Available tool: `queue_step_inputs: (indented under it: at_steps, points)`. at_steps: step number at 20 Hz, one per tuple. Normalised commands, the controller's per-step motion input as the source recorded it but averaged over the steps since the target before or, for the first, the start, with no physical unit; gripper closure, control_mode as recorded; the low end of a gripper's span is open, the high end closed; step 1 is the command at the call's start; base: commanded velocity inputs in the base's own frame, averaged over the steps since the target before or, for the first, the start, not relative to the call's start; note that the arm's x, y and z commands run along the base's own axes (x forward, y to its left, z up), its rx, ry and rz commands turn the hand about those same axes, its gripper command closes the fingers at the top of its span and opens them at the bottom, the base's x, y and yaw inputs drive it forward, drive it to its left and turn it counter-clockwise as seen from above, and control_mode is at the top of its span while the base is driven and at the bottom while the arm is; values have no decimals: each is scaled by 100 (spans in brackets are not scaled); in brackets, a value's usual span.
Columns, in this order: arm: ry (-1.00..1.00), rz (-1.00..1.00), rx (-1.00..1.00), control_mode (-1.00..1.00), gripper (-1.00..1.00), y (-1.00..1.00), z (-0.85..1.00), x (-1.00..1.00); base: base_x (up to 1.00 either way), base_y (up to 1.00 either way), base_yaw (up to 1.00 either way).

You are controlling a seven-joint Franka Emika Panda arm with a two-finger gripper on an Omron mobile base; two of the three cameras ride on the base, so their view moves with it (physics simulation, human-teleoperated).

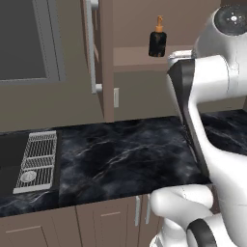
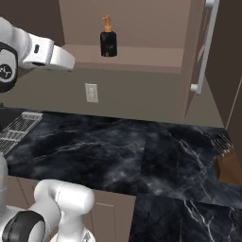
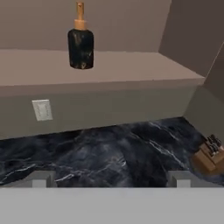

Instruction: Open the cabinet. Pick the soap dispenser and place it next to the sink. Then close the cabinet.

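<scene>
Hand view, left to right: the soap dispenser (image 3: 80, 41) stands upright on the open cabinet's (image 3: 131, 65) lower shelf, above and left of the end effector (image 3: 112, 178), well apart from it. A wall outlet (image 3: 42, 109) sits below. The end effector's fingertips (image 3: 41, 178) stand wide apart, holding nothing. What looks like a knife block (image 3: 209, 156) rests on the dark worktop (image 3: 100, 153) at right.

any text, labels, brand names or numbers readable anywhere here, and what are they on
None: no readable text in any view.
soap dispenser: plain black body, orange pump, no label.
wall outlet: blank plate.
cabinet: plain doors, bare bar handles.
knife block: no marking visible.
robot arm: a round dotted cap at the joint, no letters legible.
</scene>
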Motion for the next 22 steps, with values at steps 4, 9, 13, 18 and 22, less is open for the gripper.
queue_step_inputs:
  at_steps: [4,9,13,18,22]
  points:
    - [-30,22,17,-100,-100,0,24,18,0,0,0]
    - [0,21,0,-100,-100,0,77,0,0,0,0]
    - [1,26,0,-100,-100,0,56,14,0,0,0]
    - [4,20,1,-100,-100,0,-2,51,0,0,0]
    - [3,10,0,-100,-100,0,-15,54,0,0,0]
